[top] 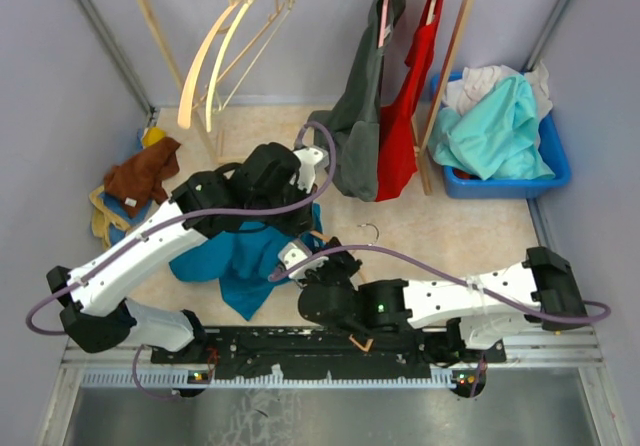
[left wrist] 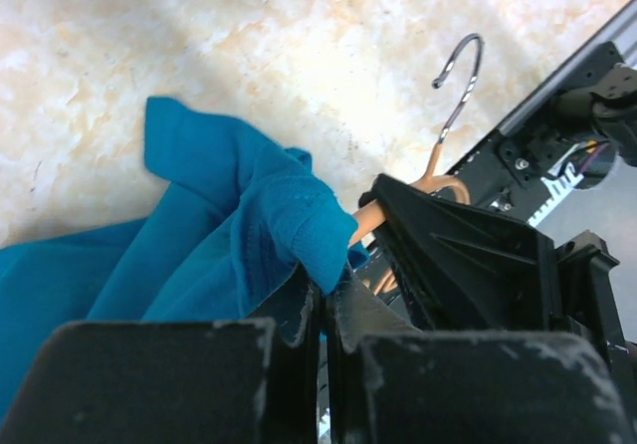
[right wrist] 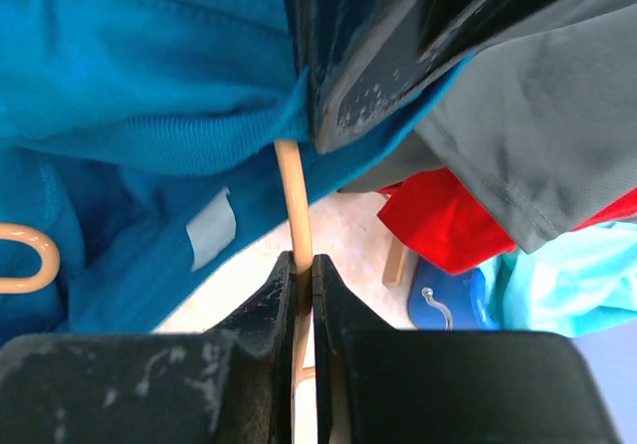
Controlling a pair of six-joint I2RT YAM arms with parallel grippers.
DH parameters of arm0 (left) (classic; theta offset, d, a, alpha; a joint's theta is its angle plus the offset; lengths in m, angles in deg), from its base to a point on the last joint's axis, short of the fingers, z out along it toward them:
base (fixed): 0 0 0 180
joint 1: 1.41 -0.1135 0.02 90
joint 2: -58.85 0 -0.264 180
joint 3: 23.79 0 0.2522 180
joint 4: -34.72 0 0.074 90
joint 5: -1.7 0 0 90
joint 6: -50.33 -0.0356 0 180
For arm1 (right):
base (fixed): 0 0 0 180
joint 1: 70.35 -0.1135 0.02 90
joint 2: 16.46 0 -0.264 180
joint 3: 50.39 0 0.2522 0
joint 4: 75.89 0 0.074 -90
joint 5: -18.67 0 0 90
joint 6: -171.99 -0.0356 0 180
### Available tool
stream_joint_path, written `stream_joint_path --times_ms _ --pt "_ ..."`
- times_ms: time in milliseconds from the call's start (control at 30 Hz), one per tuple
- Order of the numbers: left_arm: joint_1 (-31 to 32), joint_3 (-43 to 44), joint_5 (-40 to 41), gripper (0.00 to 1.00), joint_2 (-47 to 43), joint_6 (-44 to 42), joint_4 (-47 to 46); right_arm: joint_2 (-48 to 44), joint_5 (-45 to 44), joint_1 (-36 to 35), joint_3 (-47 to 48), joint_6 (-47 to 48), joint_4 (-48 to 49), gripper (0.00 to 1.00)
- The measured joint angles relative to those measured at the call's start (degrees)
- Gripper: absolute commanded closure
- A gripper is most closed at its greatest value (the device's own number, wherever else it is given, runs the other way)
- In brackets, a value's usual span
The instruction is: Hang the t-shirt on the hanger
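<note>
T-shirt (top: 222,264) hangs bunched over the table (top: 450,226) between the two arms, and its teal cloth covers part of the hanger (right wrist: 293,190). Left gripper (left wrist: 323,303) is clamped on a fold of that cloth. Right gripper (right wrist: 305,270) is pinched tight on the hanger's thin orange bar, with the silver hook (left wrist: 460,81) out over bare tabletop.

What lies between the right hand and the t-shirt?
In the right wrist view, only the hanger: the right hand is shut on its bar, which runs up into the t-shirt.
</note>
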Motion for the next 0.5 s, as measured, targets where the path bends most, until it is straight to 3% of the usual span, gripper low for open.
stream_joint_path --times_ms 133,300,500 --pt "0.94 0.11 -2.16 0.96 0.0 -0.17 -1.81 -2.67 -0.39 -1.11 -2.43 4.98 9.27 1.0" --pt "1.77 0.11 -4.79 0.7 0.0 -0.37 -3.74 -5.07 -0.96 -2.82 -5.64 8.98 18.1 1.0" --pt "1.86 0.11 -6.25 0.55 -0.13 -0.66 -6.29 -9.7 -0.98 -6.51 -11.21 10.23 25.81 1.0"
